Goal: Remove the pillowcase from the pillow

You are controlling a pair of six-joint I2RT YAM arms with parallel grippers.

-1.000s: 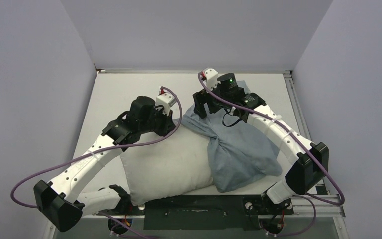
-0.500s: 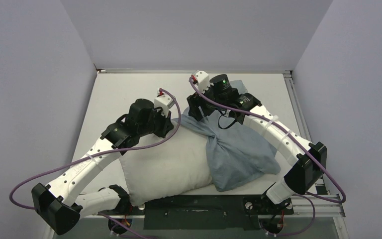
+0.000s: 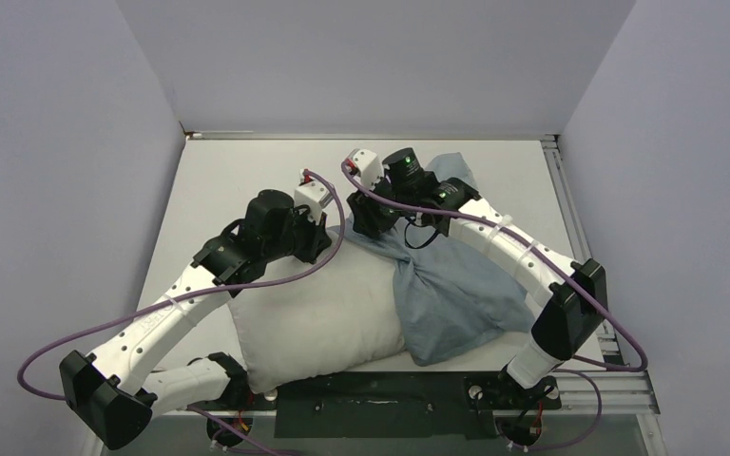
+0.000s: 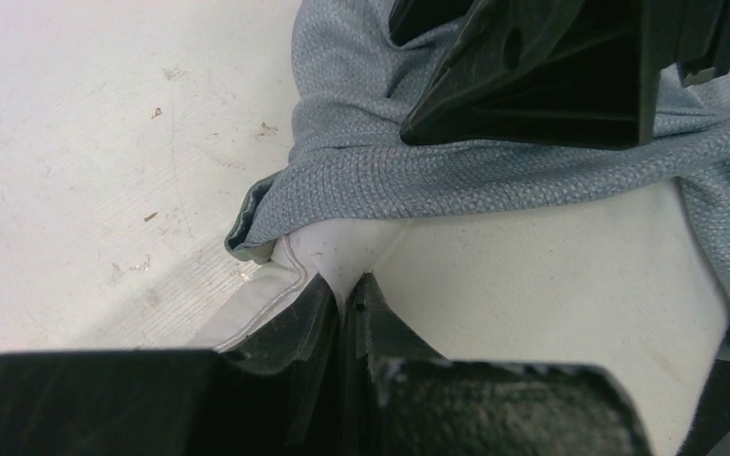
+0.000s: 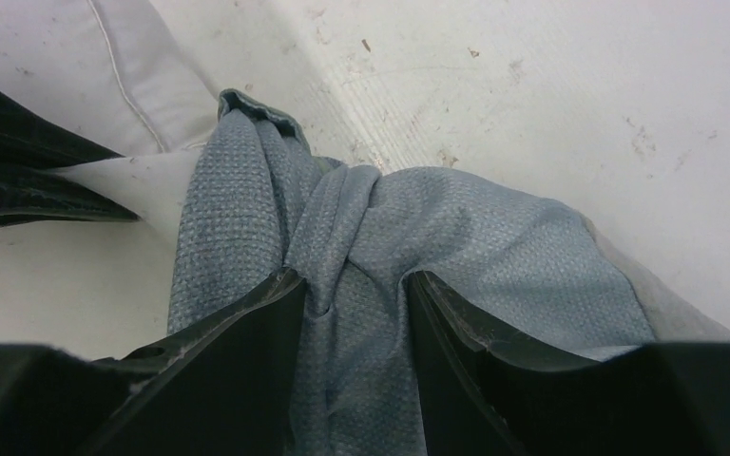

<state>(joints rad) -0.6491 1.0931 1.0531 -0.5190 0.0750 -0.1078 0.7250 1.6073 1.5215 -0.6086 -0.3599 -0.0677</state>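
One plump off-white pillow [image 3: 323,318] lies mid-frame, one limp dusty-blue cloth pillowcase [image 3: 456,294] bunched over its right end; left gripper [image 4: 347,299] pinches the pillow's corner, right gripper [image 5: 354,280] is closing on gathered pillowcase.

Dusty-blue pillowcase [image 3: 456,294], off-white pillow [image 3: 318,328]

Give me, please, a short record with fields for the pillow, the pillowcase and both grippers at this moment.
pillow: off-white, lying on the table, left part bare, right end covered
pillowcase: blue, bunched over the pillow's right end
left gripper: shut on the pillow's far corner
right gripper: closing on a gathered fold of the pillowcase
stage: pillowcase partly off
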